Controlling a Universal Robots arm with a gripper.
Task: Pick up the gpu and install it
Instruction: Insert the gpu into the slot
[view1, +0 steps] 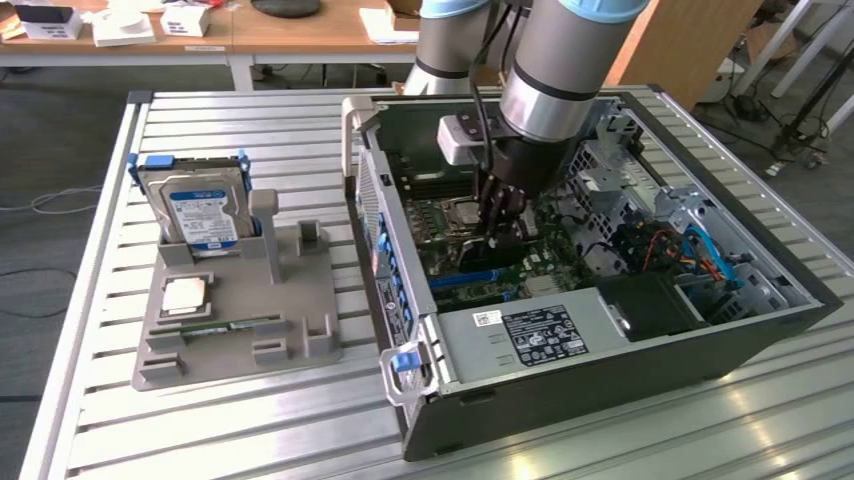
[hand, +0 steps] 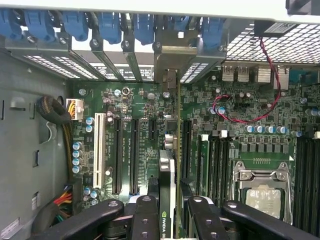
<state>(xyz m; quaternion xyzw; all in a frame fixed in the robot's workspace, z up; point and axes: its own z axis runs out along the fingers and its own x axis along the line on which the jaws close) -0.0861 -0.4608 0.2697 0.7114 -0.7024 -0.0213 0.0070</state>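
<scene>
My gripper (view1: 498, 228) reaches down into the open computer case (view1: 561, 340) and is shut on the gpu (view1: 483, 255). In the wrist view the gpu (hand: 167, 170) appears edge-on, a thin dark card standing upright on the green motherboard (hand: 135, 105) between the long black expansion slots (hand: 119, 155). Its silvery bracket (hand: 172, 60) meets the rear wall of the case, under the row of blue slot clips (hand: 107, 25). The black fingers (hand: 147, 210) press on both sides of the card. Whether the card's edge sits fully in its slot is hidden.
The CPU socket (hand: 262, 192) and memory slots (hand: 215, 160) lie beside the card. A red wire (hand: 240, 117) loops over the board. Outside the case, a grey fixture (view1: 234, 310) holds a silver hard drive (view1: 200, 205), a processor chip (view1: 183, 295) and a memory stick (view1: 200, 325).
</scene>
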